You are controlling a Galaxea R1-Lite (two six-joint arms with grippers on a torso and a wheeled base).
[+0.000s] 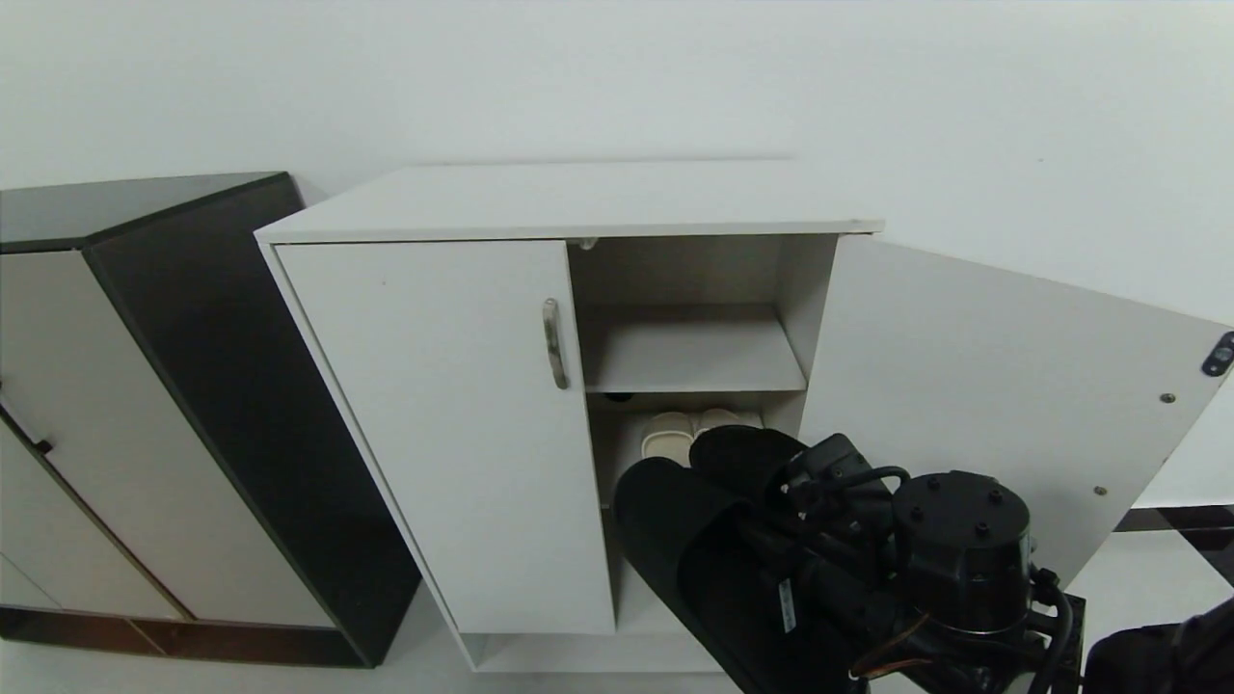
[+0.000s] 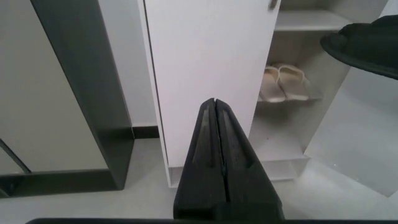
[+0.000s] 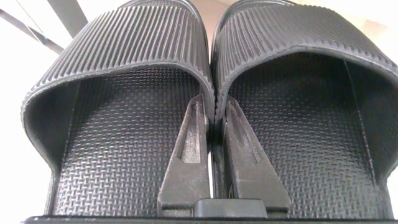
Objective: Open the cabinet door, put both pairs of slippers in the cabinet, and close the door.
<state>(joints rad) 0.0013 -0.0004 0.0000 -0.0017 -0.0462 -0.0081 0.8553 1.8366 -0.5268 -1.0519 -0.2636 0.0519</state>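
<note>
Head view: the cabinet (image 1: 578, 198) has its right door (image 1: 964, 386) standing wide and its left door (image 1: 434, 414) shut. Inside, the cream slippers (image 1: 675, 436) sit below the upper shelf (image 1: 689, 361), and the black slippers (image 1: 694, 520) hang just before the opening.

Left wrist: the left tool (image 2: 214, 102) is pinched together, empty, near the left door.

Right wrist: the right tool (image 3: 213, 106) is clamped narrow on both black slippers' touching inner edges.

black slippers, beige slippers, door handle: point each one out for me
black slippers (image 3: 124, 68), right wrist view, ribbed strap of one slipper
beige slippers (image 2: 272, 86), left wrist view, one slipper's strap
door handle (image 1: 553, 344), head view, middle of the bar
</note>
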